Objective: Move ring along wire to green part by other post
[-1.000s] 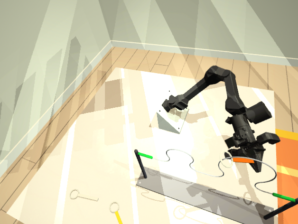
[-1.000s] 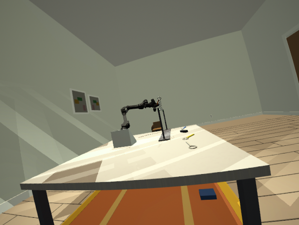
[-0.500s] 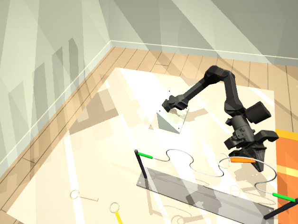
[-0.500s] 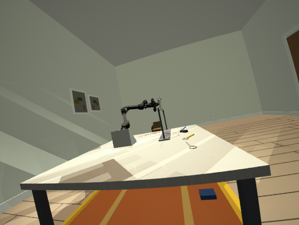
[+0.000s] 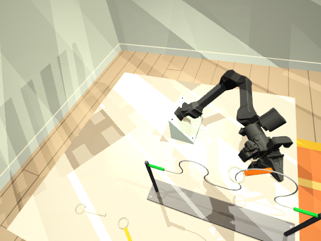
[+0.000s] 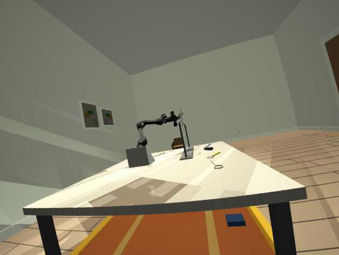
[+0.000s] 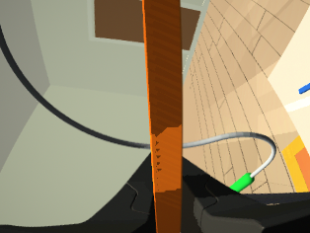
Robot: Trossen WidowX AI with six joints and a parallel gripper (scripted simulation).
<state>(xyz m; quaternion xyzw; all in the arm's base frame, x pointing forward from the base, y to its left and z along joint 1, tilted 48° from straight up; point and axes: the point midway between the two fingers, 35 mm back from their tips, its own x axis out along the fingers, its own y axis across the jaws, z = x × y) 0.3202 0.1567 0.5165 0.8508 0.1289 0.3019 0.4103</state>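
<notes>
The orange handle (image 5: 256, 171) (image 7: 165, 99) is held in my shut gripper (image 5: 271, 171). Its pale ring (image 5: 228, 173) is around the grey wire (image 5: 193, 161) (image 7: 64, 119), on the steep left rise of the big loop in the top view. Whether ring and wire touch cannot be told. One green part (image 5: 156, 167) is beside the left post (image 5: 152, 178). The other green part (image 5: 305, 212) (image 7: 242, 183) is beside the right post (image 5: 300, 225). In the wrist view the wire crosses behind the handle; its gap to my fingers is unclear.
A grey base plate (image 5: 220, 207) joins the posts. A ring with a yellow handle (image 5: 127, 233) (image 6: 216, 154) and one with a thin pale handle (image 5: 95, 213) lie on the table. A blue-handled thing (image 6: 208, 144) (image 7: 305, 89) and a dark block (image 6: 208, 148) lie farther along.
</notes>
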